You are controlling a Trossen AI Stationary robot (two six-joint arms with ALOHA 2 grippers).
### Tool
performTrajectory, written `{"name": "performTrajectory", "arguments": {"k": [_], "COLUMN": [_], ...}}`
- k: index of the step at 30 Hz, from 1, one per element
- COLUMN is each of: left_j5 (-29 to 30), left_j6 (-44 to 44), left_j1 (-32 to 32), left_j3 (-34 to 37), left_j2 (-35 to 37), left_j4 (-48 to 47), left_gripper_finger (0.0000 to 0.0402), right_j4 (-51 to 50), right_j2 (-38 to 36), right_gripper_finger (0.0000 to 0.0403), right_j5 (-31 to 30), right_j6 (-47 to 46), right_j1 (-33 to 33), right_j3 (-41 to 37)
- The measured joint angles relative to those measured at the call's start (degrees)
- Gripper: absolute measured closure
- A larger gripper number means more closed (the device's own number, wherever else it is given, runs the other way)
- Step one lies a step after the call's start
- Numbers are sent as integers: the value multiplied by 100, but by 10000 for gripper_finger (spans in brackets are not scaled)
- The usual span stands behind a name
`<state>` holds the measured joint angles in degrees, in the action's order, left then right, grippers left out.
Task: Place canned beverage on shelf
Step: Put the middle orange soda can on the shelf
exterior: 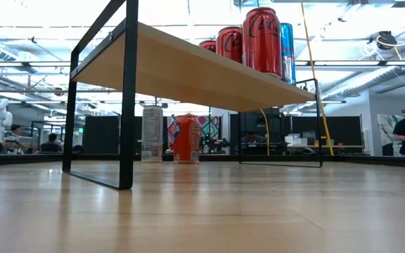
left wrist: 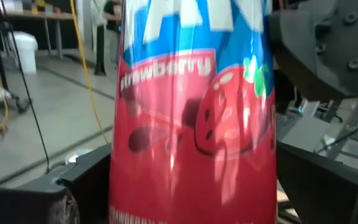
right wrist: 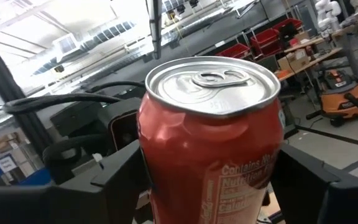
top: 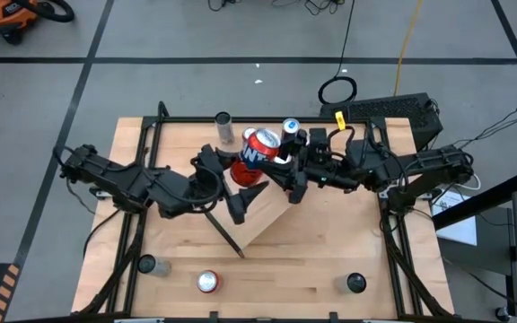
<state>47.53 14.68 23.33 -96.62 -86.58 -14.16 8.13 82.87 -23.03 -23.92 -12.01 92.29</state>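
Note:
A red strawberry can with a blue band stands upright over the light-wood shelf, between both grippers. My right gripper comes from the table's right and is shut on it. My left gripper comes from the left and is open, one finger on each side of the same can. A blue can stands just beyond. In the low view, red cans and a blue can stand on the shelf board. My right gripper pinches the can's side wall between its two fingers, below the rim. The fingers come about level from the table's right. The can stays upright with its top up; its bottom is out of view. My left gripper's fingers flank the can's lower body; I cannot tell whether they touch it.
A grey can stands at the table's far side. Three more cans stand near the front edge. Under the shelf, a white can and an orange can stand on the tabletop. People show in the room behind.

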Motion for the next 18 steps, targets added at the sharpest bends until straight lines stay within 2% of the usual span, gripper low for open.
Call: {"name": "performTrajectory", "arguments": {"k": [5,18], "left_j5": [-404,-1062], "left_j6": [576,1380], "left_j1": [11,115], "left_j3": [-2,4], "left_j2": [68,126], "left_j4": [-622,-1333], "left_gripper_finger": [11,11], "right_j4": [-84,-379], "right_j2": [-39,-205], "right_gripper_finger": [135,135], "right_j5": [-5,337], "right_j6": [-2,131], "right_j1": [0,17], "right_j3": [-2,11]}}
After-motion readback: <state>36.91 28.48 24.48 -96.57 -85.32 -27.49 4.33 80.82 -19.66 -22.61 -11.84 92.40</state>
